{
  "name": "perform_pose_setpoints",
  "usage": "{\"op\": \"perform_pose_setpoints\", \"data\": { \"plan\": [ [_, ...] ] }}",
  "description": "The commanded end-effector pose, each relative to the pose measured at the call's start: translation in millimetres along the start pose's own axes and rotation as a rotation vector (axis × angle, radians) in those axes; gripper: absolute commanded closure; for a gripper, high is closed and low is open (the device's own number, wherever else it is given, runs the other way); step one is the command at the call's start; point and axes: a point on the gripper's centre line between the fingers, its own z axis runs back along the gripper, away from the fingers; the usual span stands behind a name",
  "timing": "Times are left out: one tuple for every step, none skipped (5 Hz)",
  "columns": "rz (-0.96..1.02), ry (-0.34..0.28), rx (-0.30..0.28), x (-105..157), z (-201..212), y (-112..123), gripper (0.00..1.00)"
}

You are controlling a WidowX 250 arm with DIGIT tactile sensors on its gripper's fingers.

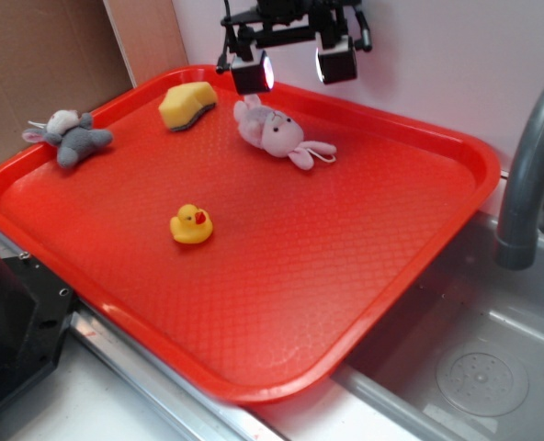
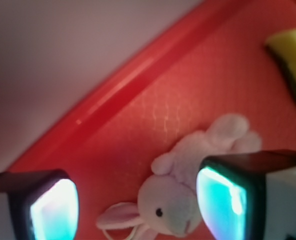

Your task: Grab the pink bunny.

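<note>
The pink bunny (image 1: 277,133) lies on its side on the red tray (image 1: 345,248), near the tray's far rim, ears pointing right. Above it hangs my gripper (image 1: 295,69), open, its two glowing pads spread wide and clear of the toy. In the wrist view the bunny (image 2: 180,192) lies below and between the pads, its head close to the right pad (image 2: 220,205), with the left pad (image 2: 53,212) well apart from it. Nothing is held.
A yellow sponge (image 1: 187,104) sits left of the bunny, also seen as the sponge (image 2: 290,55). A grey and white plush animal (image 1: 70,138) lies at the tray's left, a yellow rubber duck (image 1: 191,224) mid-tray. A sink with grey faucet (image 1: 529,165) is on the right.
</note>
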Motion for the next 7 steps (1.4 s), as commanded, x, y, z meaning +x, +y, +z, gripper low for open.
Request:
{"op": "perform_pose_setpoints", "data": {
  "plan": [
    [0.116,0.023,-0.011,-27,21,32,0.00],
    [0.119,0.019,-0.015,-54,9,58,0.00],
    [0.089,-0.023,-0.049,-59,0,66,0.00],
    [0.016,-0.024,-0.054,-58,-4,59,0.00],
    [-0.016,-0.053,-0.104,-113,32,72,0.00],
    [0.018,-0.095,-0.137,-155,70,97,0.00],
    [0.012,-0.101,-0.138,-176,80,116,0.00]
  ]
}}
